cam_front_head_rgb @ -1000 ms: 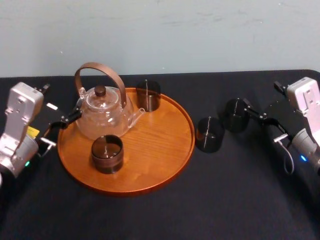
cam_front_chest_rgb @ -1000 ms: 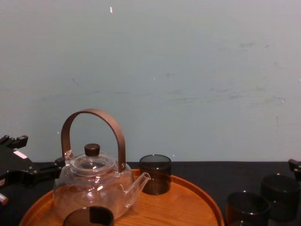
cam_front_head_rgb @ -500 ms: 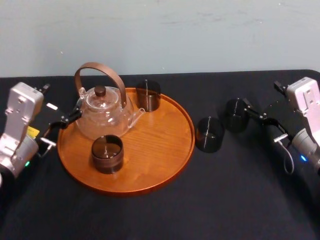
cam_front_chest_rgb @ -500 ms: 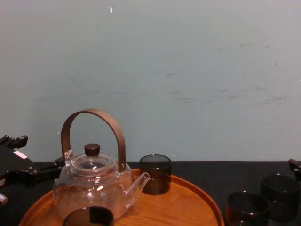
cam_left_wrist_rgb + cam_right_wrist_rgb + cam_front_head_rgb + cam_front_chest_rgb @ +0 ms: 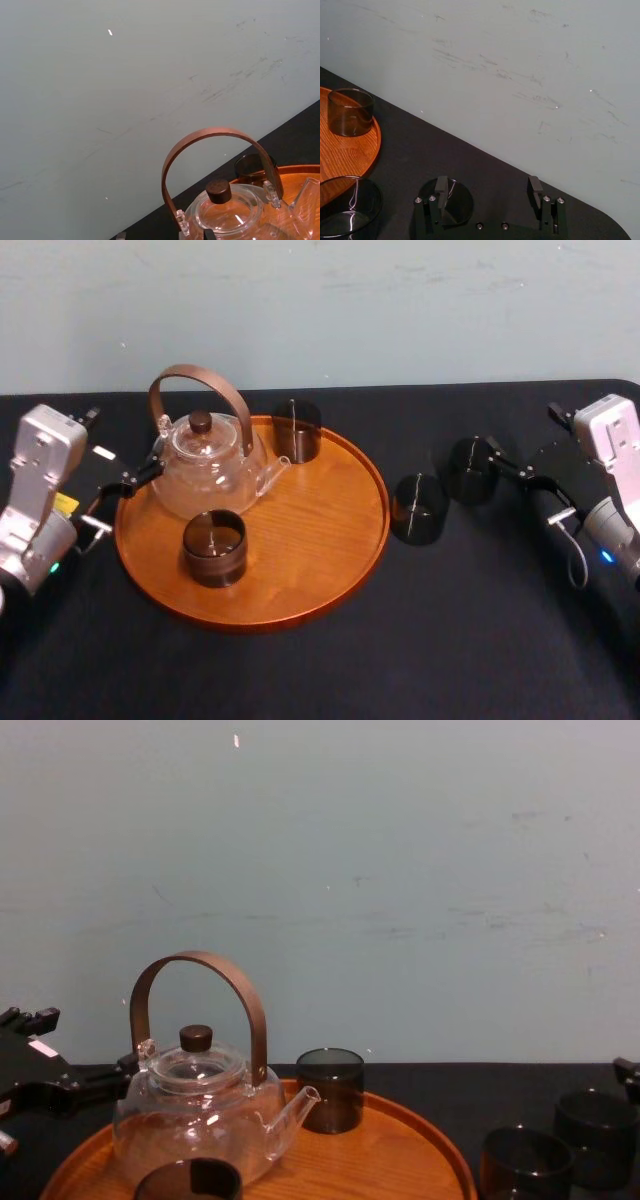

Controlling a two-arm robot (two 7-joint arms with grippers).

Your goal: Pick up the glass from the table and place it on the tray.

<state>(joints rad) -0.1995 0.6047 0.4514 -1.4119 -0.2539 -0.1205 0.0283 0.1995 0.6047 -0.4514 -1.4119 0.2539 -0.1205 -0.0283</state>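
Head view: the tray (image 5: 330,540) already carries the teapot (image 5: 205,465), a back glass (image 5: 297,430) and a front glass (image 5: 214,547). Two more stand on the bench (image 5: 450,640): the inner glass (image 5: 418,508) just beside the rim, and the outer glass (image 5: 470,470) further right. My right jaws sit just beside the outer glass. Nothing is lifted yet, so I judge the grasp, carry and placing all remain. My left jaws idle by the teapot, apparently spread and empty.

Right wrist view: the right jaws are released, and one finger (image 5: 441,189) overlaps the outer glass (image 5: 452,202), which isn't between them.

Chest view: the inner glass (image 5: 525,1160) and outer glass (image 5: 598,1135) stand upright.

Nothing has shifted over the last second.
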